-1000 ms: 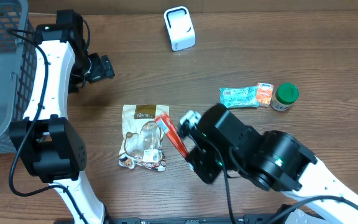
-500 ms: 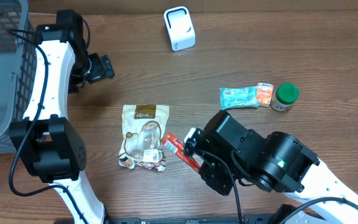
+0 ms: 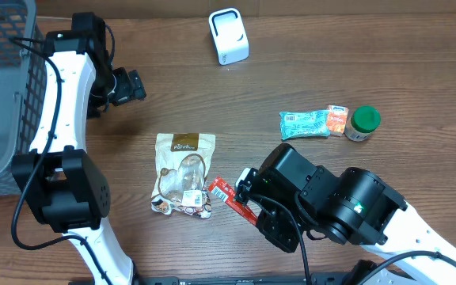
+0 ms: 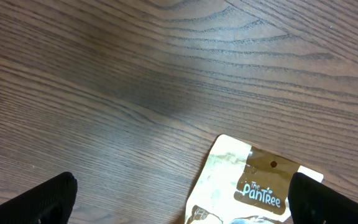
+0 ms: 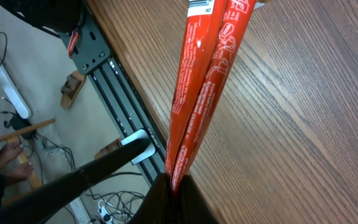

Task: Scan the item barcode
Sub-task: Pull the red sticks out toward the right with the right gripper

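Right wrist: right tool [image 5: 169,185] clamps a red packet [image 5: 204,93] above the table [image 5: 303,124].

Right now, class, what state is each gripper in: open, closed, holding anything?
Left gripper: open, holding nothing.
Right gripper: closed, holding the red stick packet.

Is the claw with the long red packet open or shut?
Shut: the right gripper is pinching the narrow end of the red packet between its closed fingers.
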Controlling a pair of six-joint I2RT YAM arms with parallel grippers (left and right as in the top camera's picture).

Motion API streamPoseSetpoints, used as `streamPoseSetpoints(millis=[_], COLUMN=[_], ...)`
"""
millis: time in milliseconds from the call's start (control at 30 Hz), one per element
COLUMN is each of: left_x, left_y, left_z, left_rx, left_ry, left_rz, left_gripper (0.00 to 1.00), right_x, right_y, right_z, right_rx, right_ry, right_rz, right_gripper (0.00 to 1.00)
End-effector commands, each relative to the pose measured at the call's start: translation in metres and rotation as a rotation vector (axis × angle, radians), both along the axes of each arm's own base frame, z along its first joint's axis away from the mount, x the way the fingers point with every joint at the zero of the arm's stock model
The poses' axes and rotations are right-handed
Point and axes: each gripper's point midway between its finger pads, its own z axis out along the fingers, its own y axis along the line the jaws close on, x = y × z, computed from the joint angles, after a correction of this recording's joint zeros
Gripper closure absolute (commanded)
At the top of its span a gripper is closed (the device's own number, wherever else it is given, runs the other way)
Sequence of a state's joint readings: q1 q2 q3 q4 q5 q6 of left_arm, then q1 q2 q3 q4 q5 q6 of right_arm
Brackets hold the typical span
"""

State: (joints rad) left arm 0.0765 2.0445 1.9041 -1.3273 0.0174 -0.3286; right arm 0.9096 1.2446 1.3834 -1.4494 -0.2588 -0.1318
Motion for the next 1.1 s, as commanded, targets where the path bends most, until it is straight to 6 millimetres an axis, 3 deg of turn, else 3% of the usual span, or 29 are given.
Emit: streamPoseSetpoints(millis=[0,1067], left_x=[-0.0011,-0.0011], left_y=[0.0018,0.0018], left_z=[-0.0022,-0.0022], left_rx=[0.008,0.008], left_ry=[0.007,0.007], left_rz=[-0.019,-0.019], left_gripper=[0.0,0.0], right_x=[-0.0002,0.0038], right_y=[0.0014,0.0044], right_z=[0.001,0.0017], right_rx=[0.016,0.028], right_ry=[-0.001,-0.019], right_rz=[0.007,0.004], right_gripper=[0.96,0.96])
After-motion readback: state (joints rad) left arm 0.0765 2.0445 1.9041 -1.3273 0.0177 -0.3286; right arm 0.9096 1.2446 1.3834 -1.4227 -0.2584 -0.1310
